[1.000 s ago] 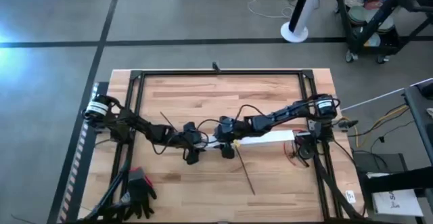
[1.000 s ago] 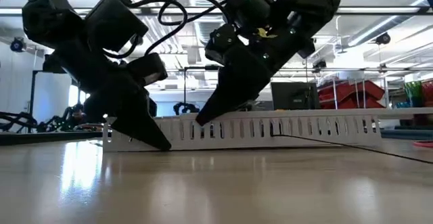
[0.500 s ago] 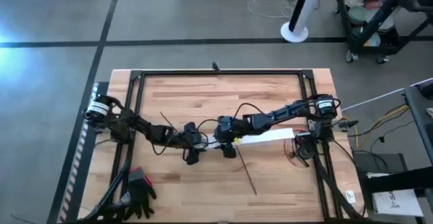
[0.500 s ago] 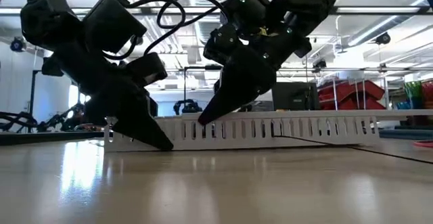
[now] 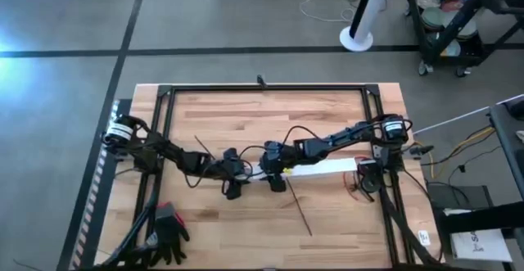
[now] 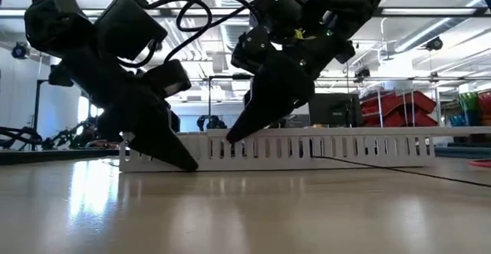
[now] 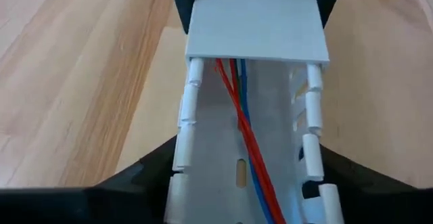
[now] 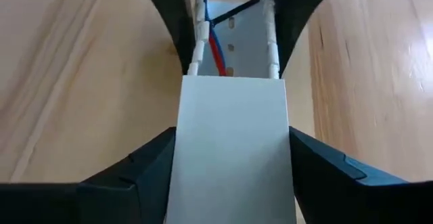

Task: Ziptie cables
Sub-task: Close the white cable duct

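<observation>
My L claw (image 5: 238, 175) & R claw (image 5: 273, 173) each clamp the white slotted duct (image 5: 323, 167) mid-counter (image 5: 327, 214); red/blue cables (image 7: 247, 143) inside.

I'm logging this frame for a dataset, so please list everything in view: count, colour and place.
White slotted plastic cable duct: one, lying at table centre, partly covered by its flat white lid.
Red and blue wires: a few, lying inside the duct.
Thin dark zip tie: one, threaded through a duct slot, over the wood in front of the duct.
Black gloves: a pair, at the table's front-left corner.
Wooden table: one, light wood, black frame.
Left gripper: black, straddling the duct's left end.
Right gripper: black, straddling the lid beside it.
</observation>
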You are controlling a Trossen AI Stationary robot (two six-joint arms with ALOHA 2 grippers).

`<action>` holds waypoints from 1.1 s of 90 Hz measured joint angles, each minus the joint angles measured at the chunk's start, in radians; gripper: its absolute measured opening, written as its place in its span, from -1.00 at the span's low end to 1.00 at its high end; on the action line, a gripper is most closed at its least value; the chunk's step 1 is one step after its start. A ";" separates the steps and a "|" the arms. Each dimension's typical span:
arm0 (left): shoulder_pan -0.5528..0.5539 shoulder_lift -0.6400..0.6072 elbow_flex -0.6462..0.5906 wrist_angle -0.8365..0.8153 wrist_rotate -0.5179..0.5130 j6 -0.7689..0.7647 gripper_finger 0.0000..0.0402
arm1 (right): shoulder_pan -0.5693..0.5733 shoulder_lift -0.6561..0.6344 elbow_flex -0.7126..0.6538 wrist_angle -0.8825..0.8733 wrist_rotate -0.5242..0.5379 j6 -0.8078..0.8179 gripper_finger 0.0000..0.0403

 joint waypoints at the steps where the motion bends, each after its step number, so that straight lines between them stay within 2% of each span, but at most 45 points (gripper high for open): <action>1: 0.000 0.000 0.002 0.000 0.000 0.002 0.08 | 0.000 0.000 0.000 0.003 0.002 0.003 0.16; 63: 0.009 0.006 0.040 0.112 -0.015 0.085 0.08 | 0.004 0.023 0.040 0.092 0.046 0.005 0.13; 77: 0.009 0.005 0.089 0.012 -0.004 0.113 0.09 | 0.004 0.067 0.063 0.092 0.050 0.005 0.15; 88: 0.009 -0.009 0.133 -0.132 0.028 0.110 0.22 | 0.004 0.074 0.060 0.105 0.055 0.007 0.12; 99: 0.001 -0.049 0.141 -0.198 0.049 0.081 0.35 | 0.003 0.074 0.055 0.109 0.061 0.007 0.14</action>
